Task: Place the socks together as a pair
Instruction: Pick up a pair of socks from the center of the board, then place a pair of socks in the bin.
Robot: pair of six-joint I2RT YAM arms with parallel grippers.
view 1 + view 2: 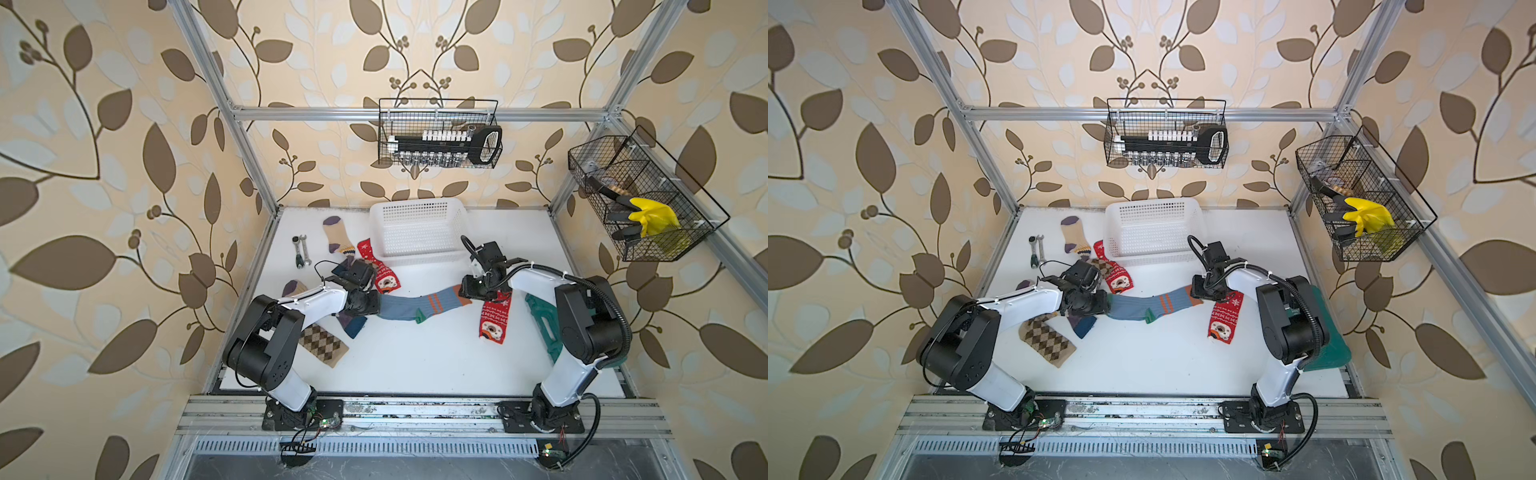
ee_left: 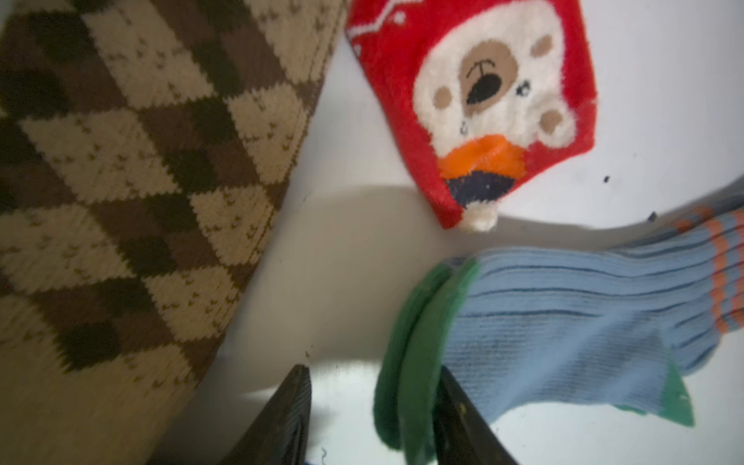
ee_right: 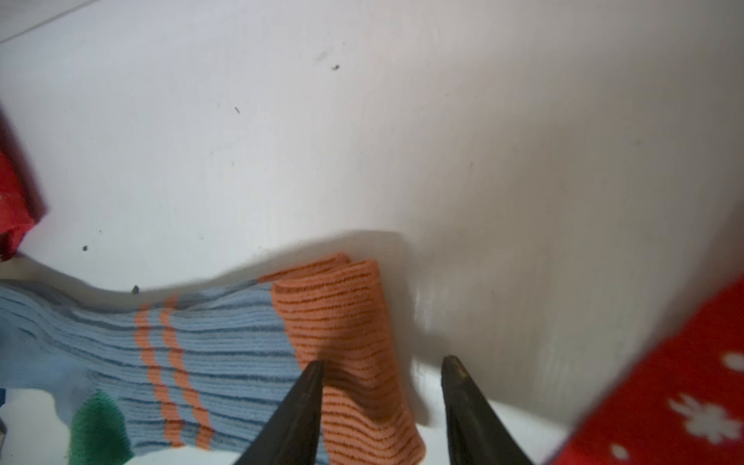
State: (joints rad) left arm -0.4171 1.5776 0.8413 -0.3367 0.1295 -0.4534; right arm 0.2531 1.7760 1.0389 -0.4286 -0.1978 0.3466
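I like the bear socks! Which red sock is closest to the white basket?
The red sock beside the white basket's left corner, next to the beige sock. The other red sock lies farther off.

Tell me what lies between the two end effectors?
The paired blue-grey socks stretch between them, green toes at the left end effector, orange cuffs at the right end effector, as both top views show.

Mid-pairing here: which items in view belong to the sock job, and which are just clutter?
Job: blue-grey socks; far red Christmas sock; near red Christmas sock; beige purple-toed sock; brown argyle sock; white basket.
Clutter: wrenches; dark green bag; wire baskets.
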